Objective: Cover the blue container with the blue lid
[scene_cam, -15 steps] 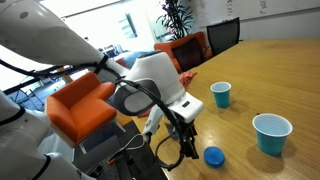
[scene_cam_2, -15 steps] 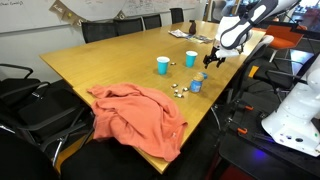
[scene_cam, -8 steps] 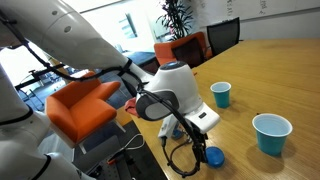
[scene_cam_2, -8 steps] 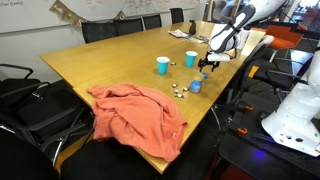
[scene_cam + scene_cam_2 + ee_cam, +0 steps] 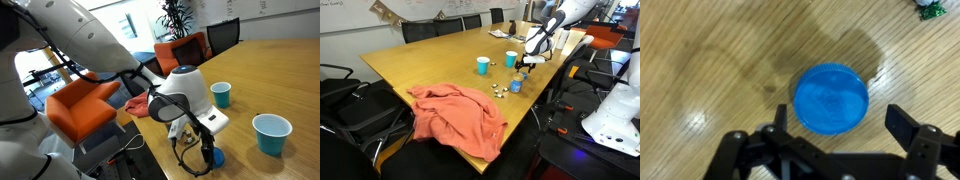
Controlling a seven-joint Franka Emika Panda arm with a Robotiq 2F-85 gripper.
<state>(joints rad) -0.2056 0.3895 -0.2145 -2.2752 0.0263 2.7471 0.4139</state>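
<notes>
end effector: fingers apart, either side of the lid
blue lid: flat on tabletop, near its edge
blue container: same edge, apart from lid

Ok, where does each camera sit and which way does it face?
Exterior view: beside the robot, looking along the wooden table toward orange chairs; white arm close.
Exterior view: past the table's far end, over the crumpled orange cloth toward the arm.
Wrist view: straight down on the flat round bright-blue lid, gripper open over it.
Shared: both exterior views show two teal cups of the same size.
</notes>
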